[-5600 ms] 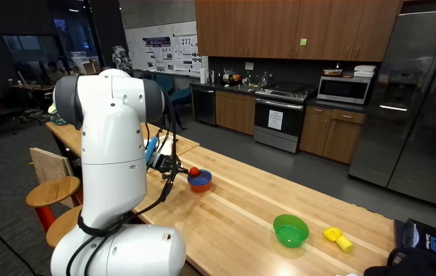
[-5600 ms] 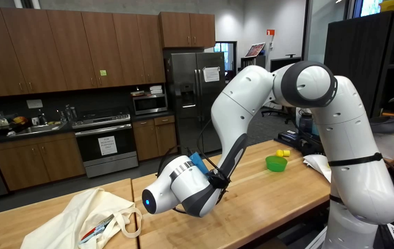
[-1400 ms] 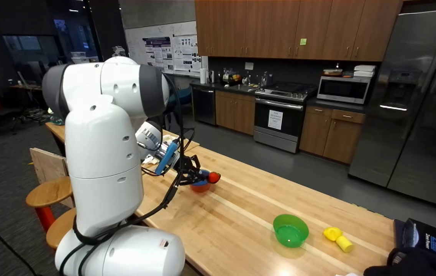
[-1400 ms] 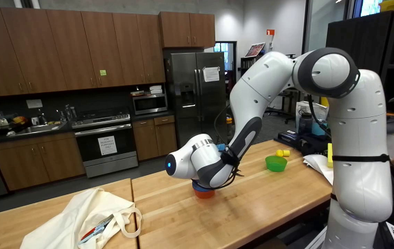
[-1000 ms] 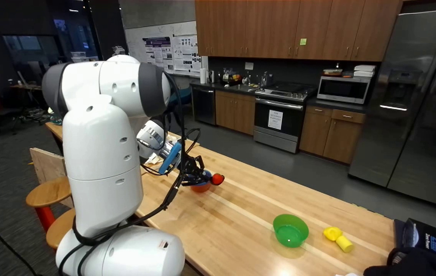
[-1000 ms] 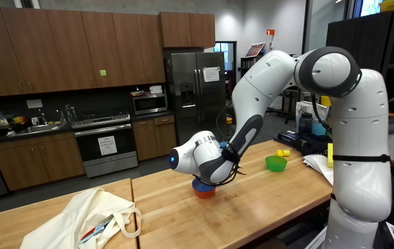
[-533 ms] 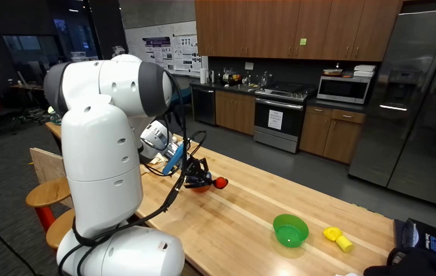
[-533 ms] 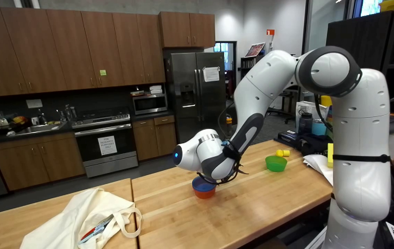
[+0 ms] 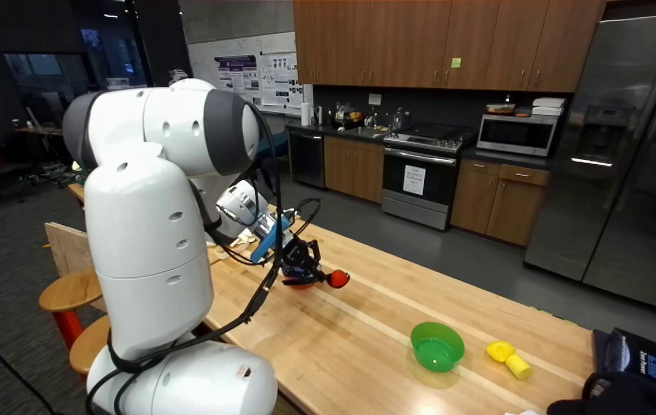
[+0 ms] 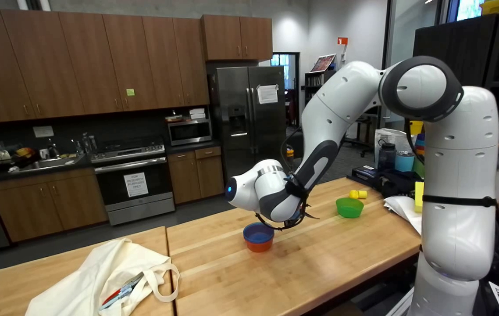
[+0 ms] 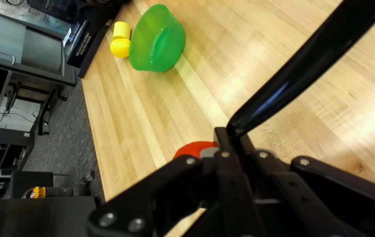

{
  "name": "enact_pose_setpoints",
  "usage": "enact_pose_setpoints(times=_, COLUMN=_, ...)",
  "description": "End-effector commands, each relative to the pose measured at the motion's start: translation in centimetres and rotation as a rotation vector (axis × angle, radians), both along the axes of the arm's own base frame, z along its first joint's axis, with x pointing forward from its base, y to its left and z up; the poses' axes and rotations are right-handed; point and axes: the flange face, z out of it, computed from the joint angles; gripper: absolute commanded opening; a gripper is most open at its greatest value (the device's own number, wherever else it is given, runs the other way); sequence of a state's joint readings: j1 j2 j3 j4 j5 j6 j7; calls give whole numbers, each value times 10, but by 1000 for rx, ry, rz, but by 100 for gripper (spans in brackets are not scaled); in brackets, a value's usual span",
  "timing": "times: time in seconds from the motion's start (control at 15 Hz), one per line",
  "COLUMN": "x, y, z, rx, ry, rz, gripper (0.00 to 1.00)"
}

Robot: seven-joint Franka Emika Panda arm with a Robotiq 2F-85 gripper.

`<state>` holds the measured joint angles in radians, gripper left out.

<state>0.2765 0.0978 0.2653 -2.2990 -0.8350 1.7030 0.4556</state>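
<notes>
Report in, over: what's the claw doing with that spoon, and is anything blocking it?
Gripper shut on spoon handle. Red ball sitting in spoon. Nothing seen touching or blocking spoon's far end; green bowl stands apart.

Soft, rather muted light reaches the cabinets (image 9: 408,43) in both exterior views, while the office area (image 9: 11,155) sinks into near-darkness. A bright patch glows on the pale wall (image 10: 281,65), and a window (image 10: 470,9) is washed out. Glare whitens the near part of the counter (image 9: 357,351); a faint, soft-edged shadow lies below the hand (image 9: 321,276), and a green-tinted one pools under the bowl (image 9: 436,340). Wide-angle stretch makes the fridge (image 9: 622,161) lean at the frame's edge. The wrist view is brighter, with a broad sheen across the counter, a bluish streak along the spoon (image 11: 306,61), and softened focus on the hand's nearest parts.
</notes>
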Motion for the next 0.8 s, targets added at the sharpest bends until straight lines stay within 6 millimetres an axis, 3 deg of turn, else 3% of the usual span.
enact_pose_setpoints(times=0.0, x=-6, y=-14, z=14, rx=38, ry=0, rz=-12, gripper=2)
enact_pose_setpoints(times=0.73, x=-8, y=-51, z=17, rx=86, ry=6, rz=-66, gripper=2)
